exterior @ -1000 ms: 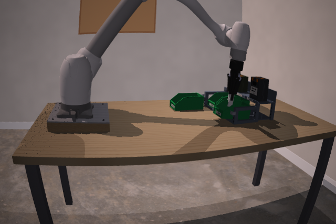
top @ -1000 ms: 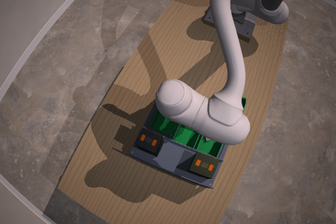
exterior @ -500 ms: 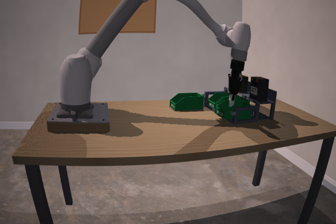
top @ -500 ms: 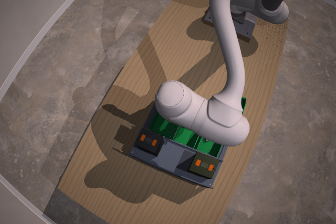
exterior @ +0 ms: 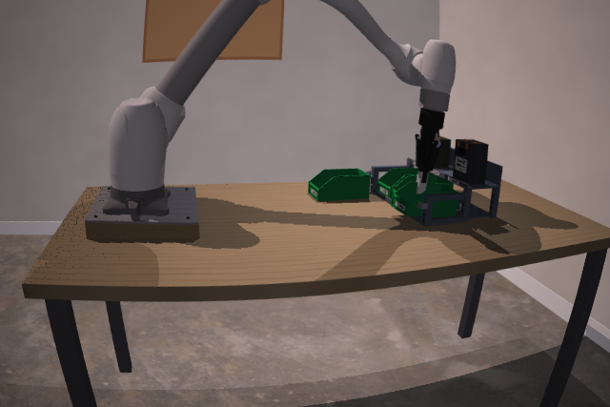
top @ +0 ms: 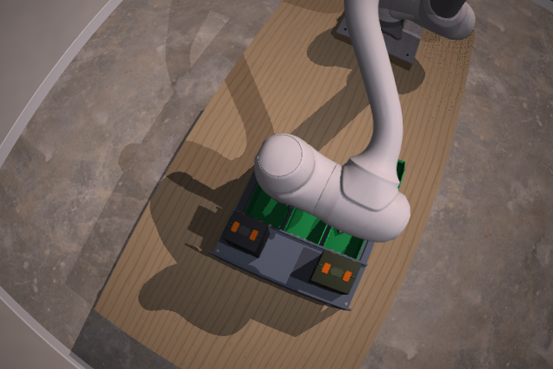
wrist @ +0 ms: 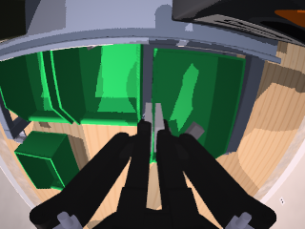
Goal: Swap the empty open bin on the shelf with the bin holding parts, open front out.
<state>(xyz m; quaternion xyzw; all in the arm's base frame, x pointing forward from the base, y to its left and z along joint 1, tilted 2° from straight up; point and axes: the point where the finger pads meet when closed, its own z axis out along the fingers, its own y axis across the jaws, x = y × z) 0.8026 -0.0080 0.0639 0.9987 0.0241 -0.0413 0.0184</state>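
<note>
The grey shelf (exterior: 438,186) stands on the table's right part. The green bin with parts (wrist: 197,102) sits in the shelf's right-hand gap, under the low board, with a small grey part (wrist: 196,130) inside. In the side view this bin (exterior: 418,197) sticks out a little past the shelf's front. My gripper (wrist: 152,113) points down at the bin's left side wall and is shut on that thin wall; it also shows in the side view (exterior: 422,186). The empty green bin (exterior: 339,184) stands upright on the table, left of the shelf.
Two more green bins (wrist: 95,83) fill the shelf's other slots. Two dark boxes with orange latches (top: 244,231) (top: 334,271) stand on the shelf's top board. My arm's wrist end hides part of the shelf from above. The arm's base (exterior: 142,210) is at the table's left.
</note>
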